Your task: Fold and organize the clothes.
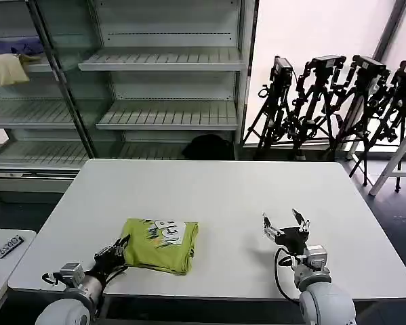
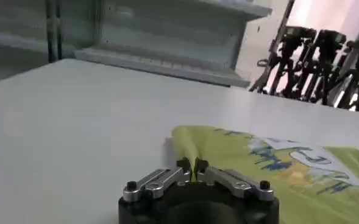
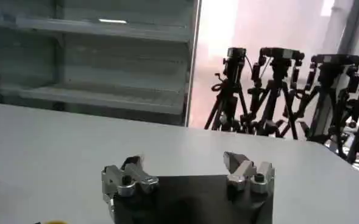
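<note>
Gripping the folded T-shirt square near the counter's front edge suits the left claw, tips together at its hem, while the right claw waits spread apart.

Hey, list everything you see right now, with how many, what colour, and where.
T-shirt: one, yellow-green with a white print, folded on the table's near left part.
Table: one, white, in front of the robot.
Shelves: grey-white, behind the table.
Cloths: one pale yellow, one blue, on a far-left shelf.
Camera tripods: several, black, back right.
Dark bundle: one, on the floor by the shelves.
Left gripper: jaws shut, at the T-shirt's left edge.
Right gripper: jaws open, over bare table, right of the T-shirt.
</note>
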You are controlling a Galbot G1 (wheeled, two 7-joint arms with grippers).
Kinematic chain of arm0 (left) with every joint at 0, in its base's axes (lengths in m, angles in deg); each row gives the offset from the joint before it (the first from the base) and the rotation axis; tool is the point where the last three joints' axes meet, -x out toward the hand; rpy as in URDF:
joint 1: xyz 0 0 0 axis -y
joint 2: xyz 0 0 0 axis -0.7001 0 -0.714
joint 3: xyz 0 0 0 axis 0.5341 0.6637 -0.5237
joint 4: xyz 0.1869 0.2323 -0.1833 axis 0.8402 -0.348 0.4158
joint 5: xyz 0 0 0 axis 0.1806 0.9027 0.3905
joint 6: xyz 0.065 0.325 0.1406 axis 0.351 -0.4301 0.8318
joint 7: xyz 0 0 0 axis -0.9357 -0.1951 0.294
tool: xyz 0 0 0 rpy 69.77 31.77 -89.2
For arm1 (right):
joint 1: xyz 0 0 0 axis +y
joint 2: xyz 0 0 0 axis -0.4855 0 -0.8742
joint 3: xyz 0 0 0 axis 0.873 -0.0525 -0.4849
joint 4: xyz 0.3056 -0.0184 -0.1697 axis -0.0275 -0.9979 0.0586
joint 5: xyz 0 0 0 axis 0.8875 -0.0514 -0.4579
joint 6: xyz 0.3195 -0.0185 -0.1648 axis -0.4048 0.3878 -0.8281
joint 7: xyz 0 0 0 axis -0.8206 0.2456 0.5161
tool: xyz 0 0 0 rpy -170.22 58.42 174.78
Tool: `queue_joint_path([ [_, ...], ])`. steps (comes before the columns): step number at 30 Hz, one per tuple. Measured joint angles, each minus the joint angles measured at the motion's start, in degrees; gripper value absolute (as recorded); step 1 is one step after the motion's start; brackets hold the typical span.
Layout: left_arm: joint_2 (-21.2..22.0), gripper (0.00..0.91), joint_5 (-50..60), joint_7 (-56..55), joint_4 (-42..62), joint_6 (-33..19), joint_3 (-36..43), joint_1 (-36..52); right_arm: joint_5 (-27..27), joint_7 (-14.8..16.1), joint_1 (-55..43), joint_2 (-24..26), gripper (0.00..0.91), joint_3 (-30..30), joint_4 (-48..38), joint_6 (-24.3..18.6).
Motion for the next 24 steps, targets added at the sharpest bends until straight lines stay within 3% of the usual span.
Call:
queue_joint_path([
  [7, -2.1, 0.000, 3.4, 2.1, 0.0, -3.2, -4.5, 0.7, 0.5, 0.0, 0.3, 0.4, 0.907, 0.5, 0.0, -0.3],
  [16, -10.2, 0.000, 10.8, 6.1, 1.7, -7.9, -14.2, 2.4, 1.1, 0.0, 0.6, 0.8, 0.907, 1.1, -0.6, -1.1],
  [24, -15.1, 0.000, 14.7, 8.2, -2.1, -8.0, -17.9, 3.1, 1.8, 0.0, 1.3, 1.2, 0.907, 1.7, -1.0, -2.0],
])
